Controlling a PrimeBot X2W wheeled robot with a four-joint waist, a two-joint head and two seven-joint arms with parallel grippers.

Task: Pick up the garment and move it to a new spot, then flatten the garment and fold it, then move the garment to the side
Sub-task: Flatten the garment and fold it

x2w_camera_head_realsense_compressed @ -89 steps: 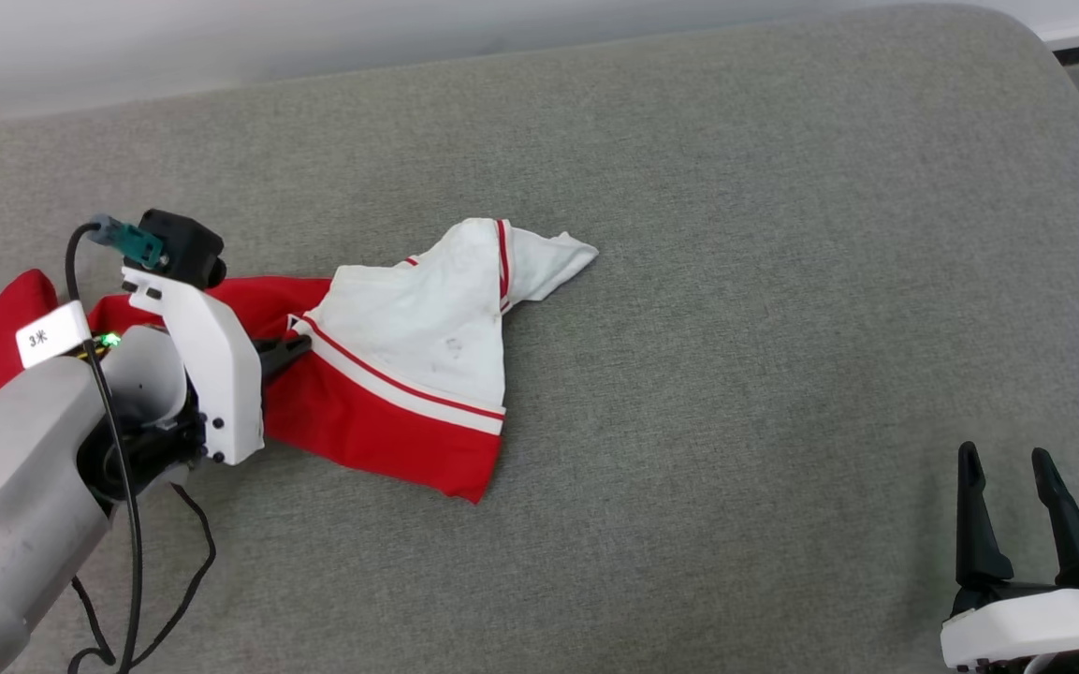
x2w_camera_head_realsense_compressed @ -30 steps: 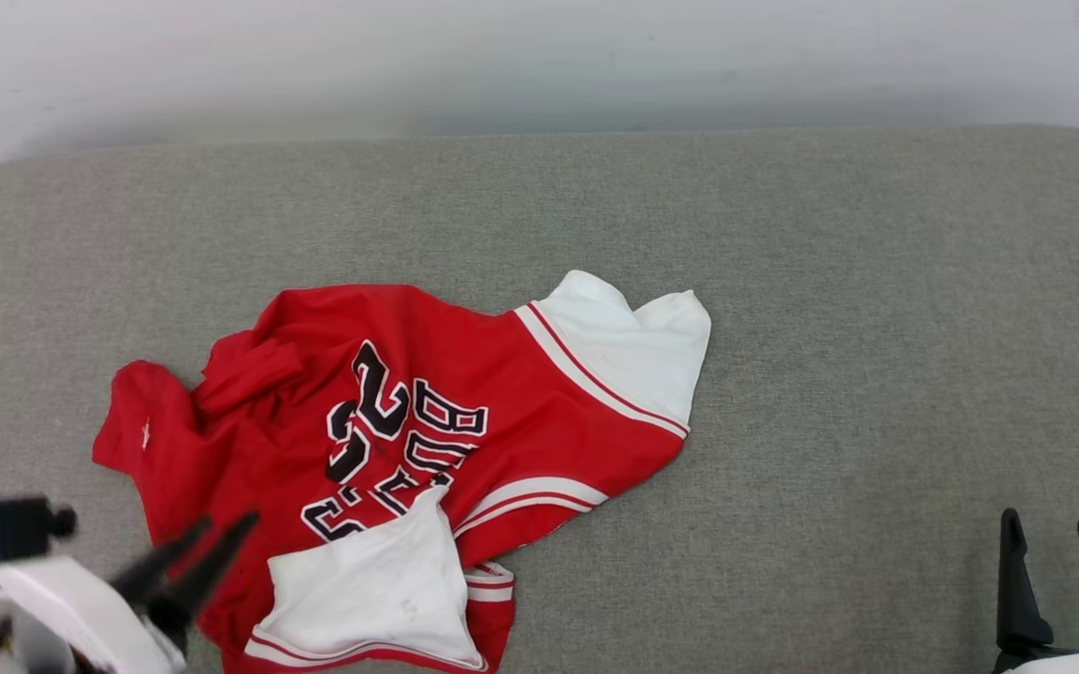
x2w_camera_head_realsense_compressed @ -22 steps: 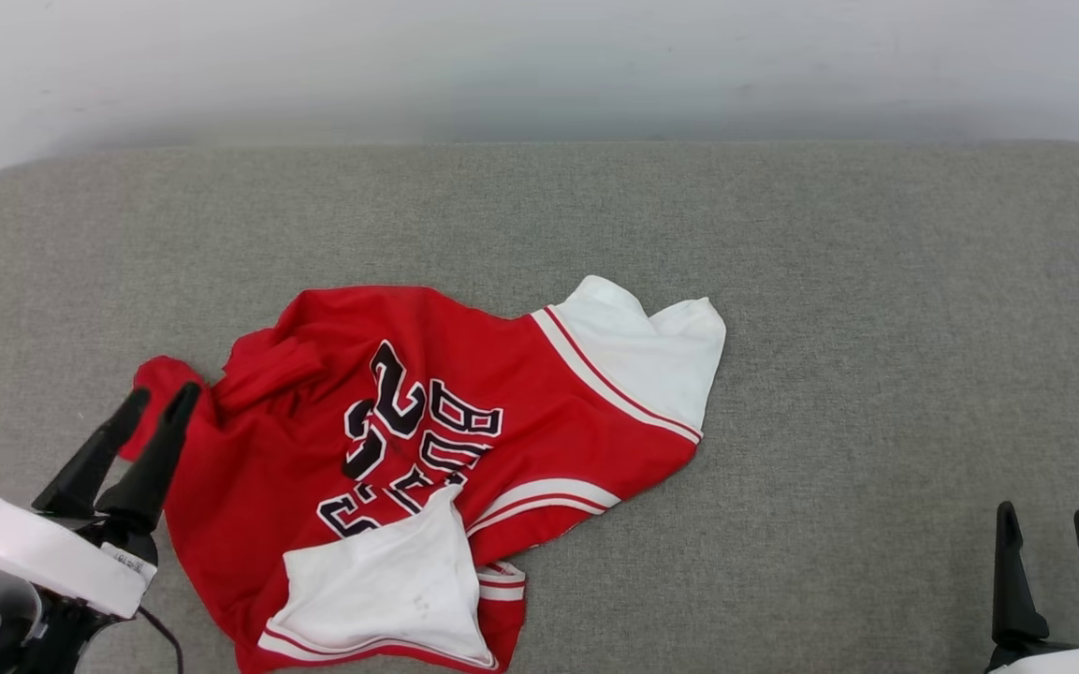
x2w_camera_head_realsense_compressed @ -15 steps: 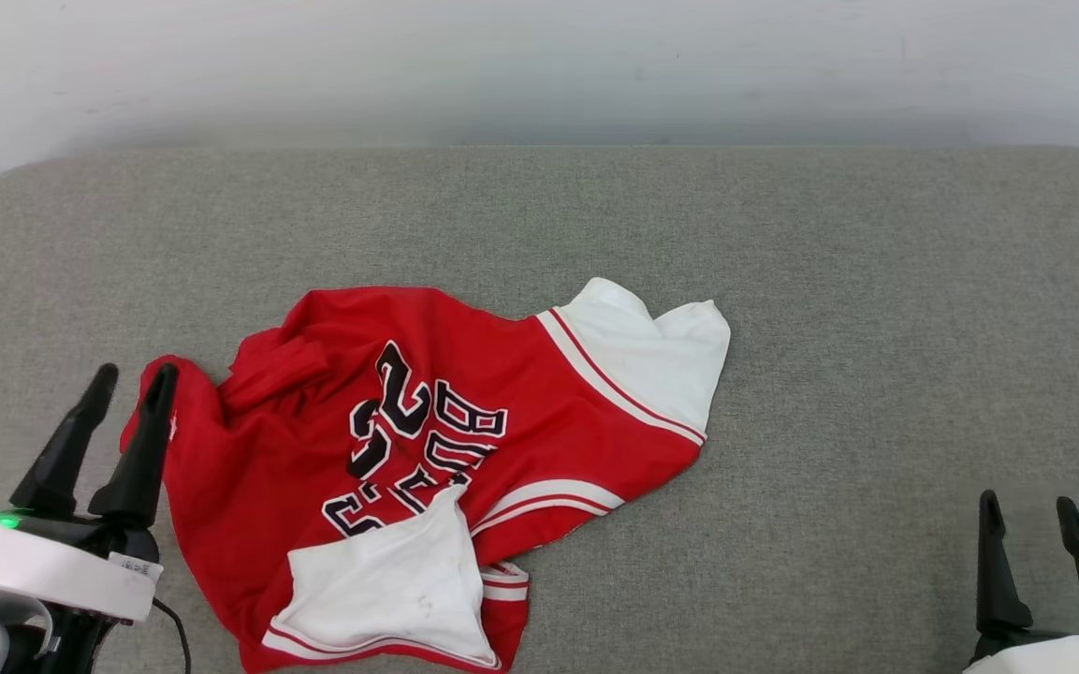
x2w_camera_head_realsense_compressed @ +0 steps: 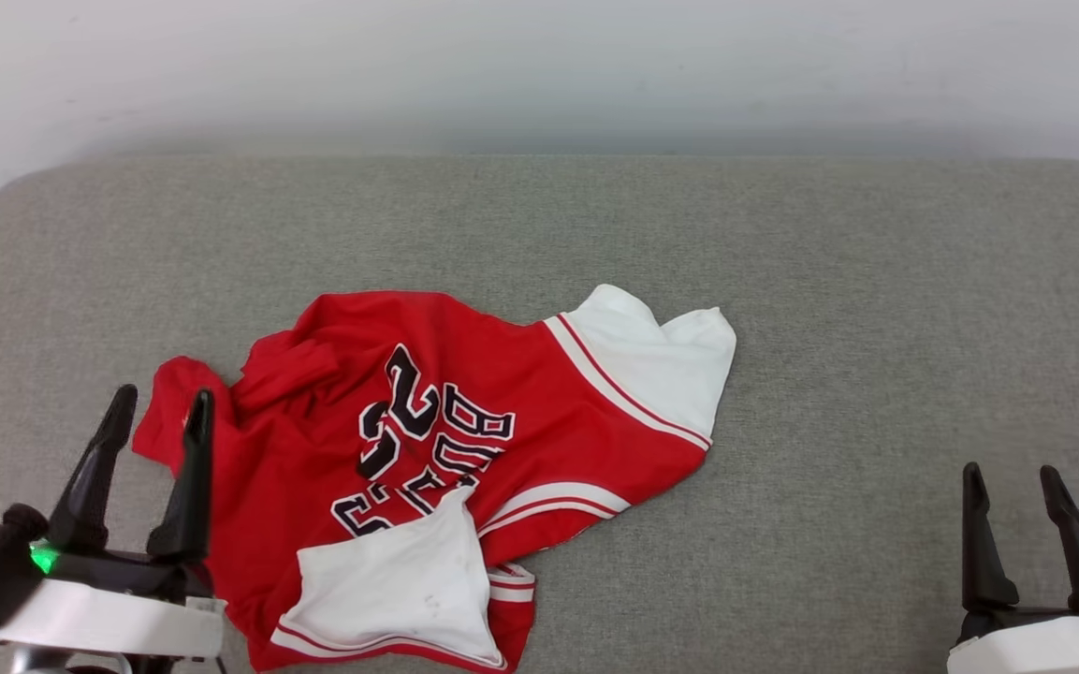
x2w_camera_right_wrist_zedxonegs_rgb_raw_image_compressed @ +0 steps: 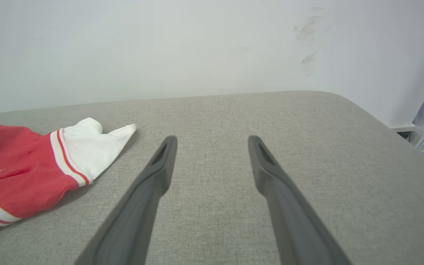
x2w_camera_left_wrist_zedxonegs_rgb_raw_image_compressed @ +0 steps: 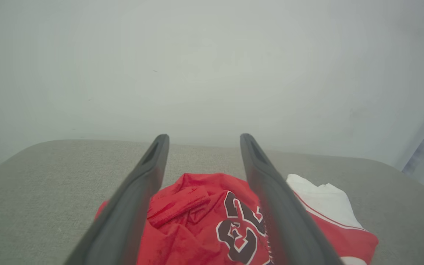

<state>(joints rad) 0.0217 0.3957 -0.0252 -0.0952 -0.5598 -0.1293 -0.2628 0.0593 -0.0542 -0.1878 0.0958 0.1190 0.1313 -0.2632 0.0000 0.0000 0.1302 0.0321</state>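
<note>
— Cushion (x2w_camera_head_realsense_compressed: 876, 281) first: where does your garment (x2w_camera_head_realsense_compressed: 539, 412) sit?
— Crumpled left of centre, lettering (x2w_camera_head_realsense_compressed: 427, 449) up, one white sleeve (x2w_camera_head_realsense_compressed: 399, 590) flopped over it, so you flatten before folding.
— Grippers?
— Left gripper (x2w_camera_head_realsense_compressed: 166, 393) is spread wide at the red edge, empty; right gripper (x2w_camera_head_realsense_compressed: 1009, 468) equally wide, empty, well apart.

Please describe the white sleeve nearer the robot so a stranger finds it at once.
On the grey cushion lies a crumpled red garment. Its near white sleeve partly covers the black letters; the other sleeve sticks out at the far right.
</note>
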